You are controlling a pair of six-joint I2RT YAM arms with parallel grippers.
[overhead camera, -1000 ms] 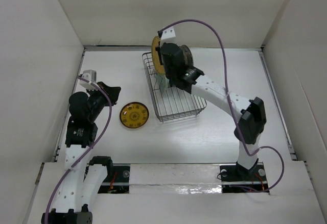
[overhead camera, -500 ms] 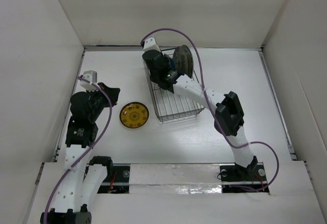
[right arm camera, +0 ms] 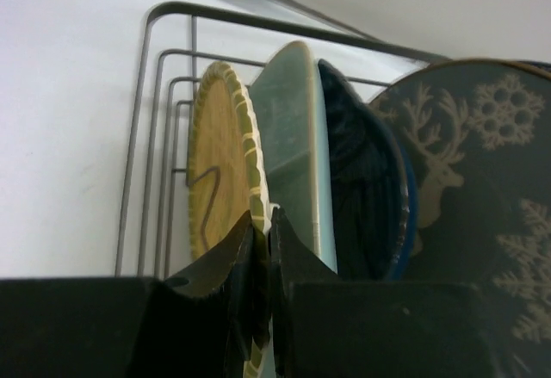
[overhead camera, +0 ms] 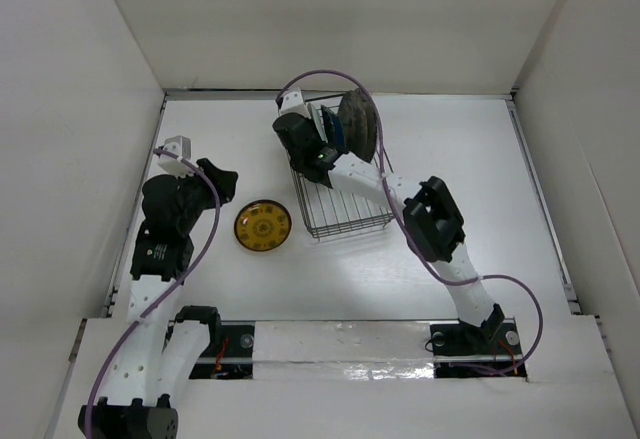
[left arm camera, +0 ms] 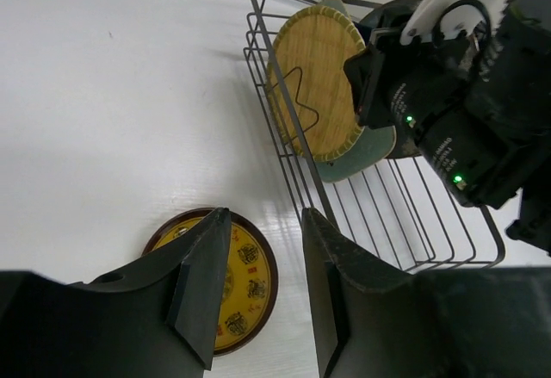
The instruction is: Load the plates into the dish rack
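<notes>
The dish rack [overhead camera: 345,204] stands at the table's middle back. At its far end several plates stand upright in a row: yellow-tan [right arm camera: 215,163], pale mint [right arm camera: 293,137], navy [right arm camera: 362,180] and grey with white motifs [right arm camera: 465,163]. My right gripper [right arm camera: 263,219] is shut on the yellow-tan plate's rim, and the arm reaches over the rack [overhead camera: 305,144]. The small yellow plate with a brown rim and mandala [overhead camera: 263,225] lies flat on the table left of the rack. My left gripper [left arm camera: 265,216] hovers open above it with nothing between its fingers.
The rack's near half [left arm camera: 405,214] holds only bare wires. White walls close in the table on the left, back and right. The right arm's purple cable [overhead camera: 330,77] loops above the rack's far end.
The right arm has swung the yellow-tan plate down and set it upright at the left end of the row in the rack. The left gripper's jaws have opened over the mandala plate.
</notes>
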